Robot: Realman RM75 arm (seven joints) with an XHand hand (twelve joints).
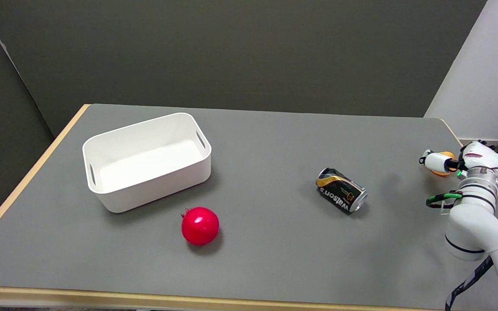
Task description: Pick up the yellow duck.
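Duck at the bench's far right edge, mostly hidden by the right hand.

Going from largest to smallest: the grey bench with its pale wood edge carries a white bin with slot handles at the left rear; the white right arm reaches in from the lower right; a dark can lies on its side right of centre; a red pomegranate sits near the front, just ahead of the bin. Only a small orange-yellow patch of the duck shows behind the fingers, which reach around it; whether they actually grasp it I cannot tell.
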